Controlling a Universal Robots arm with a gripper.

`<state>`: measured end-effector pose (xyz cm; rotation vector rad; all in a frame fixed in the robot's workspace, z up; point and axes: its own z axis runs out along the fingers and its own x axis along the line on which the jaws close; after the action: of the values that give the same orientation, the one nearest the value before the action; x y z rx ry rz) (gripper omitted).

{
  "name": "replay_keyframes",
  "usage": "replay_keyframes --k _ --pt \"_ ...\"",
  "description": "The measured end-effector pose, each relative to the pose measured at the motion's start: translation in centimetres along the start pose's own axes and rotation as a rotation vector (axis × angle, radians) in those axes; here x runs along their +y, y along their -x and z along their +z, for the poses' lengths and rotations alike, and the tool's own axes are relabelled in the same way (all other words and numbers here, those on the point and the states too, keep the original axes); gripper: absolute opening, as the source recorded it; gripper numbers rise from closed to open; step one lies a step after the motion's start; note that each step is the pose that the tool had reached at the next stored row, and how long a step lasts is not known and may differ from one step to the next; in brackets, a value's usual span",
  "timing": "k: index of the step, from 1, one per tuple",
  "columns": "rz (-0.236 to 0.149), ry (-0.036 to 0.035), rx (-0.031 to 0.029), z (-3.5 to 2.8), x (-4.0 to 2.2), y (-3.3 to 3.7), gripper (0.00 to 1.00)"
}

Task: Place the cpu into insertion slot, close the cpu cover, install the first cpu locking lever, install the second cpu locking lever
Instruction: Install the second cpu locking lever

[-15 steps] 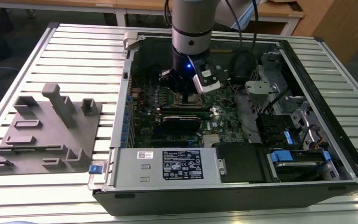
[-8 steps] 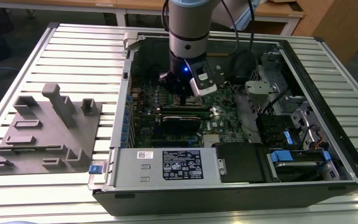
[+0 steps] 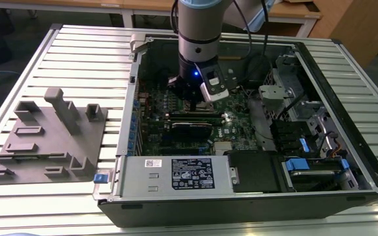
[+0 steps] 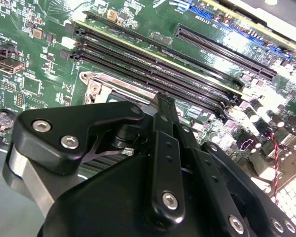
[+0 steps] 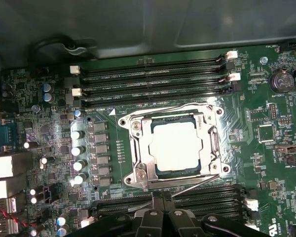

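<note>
**CPU seated, cover down; jaws at the socket edge**

In the first wrist view the cpu [image 5: 173, 145] lies flat in the insertion slot [image 5: 160, 174], its pale metal top showing through the window of the cpu cover [image 5: 140, 148], which lies down over it. A thin locking lever [image 5: 200, 183] runs slantwise along the socket side nearest the gripper [image 5: 161, 200]. The jaws are together, holding nothing I can make out, their tips just beside that lever. The socket lies straight ahead of the tips. In the exterior view the gripper [image 3: 196, 105] stands upright over the green motherboard [image 3: 241, 130] inside the open computer case [image 3: 346, 103] on the desk [image 3: 77, 54].
</note>
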<state>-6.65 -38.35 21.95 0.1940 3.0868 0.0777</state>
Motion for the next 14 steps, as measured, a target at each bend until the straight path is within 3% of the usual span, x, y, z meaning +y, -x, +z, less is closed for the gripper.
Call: replay_keyframes --k 14 --pt "0.0 -0.0005 0.0002 0.11 -0.02 -0.02 0.11"
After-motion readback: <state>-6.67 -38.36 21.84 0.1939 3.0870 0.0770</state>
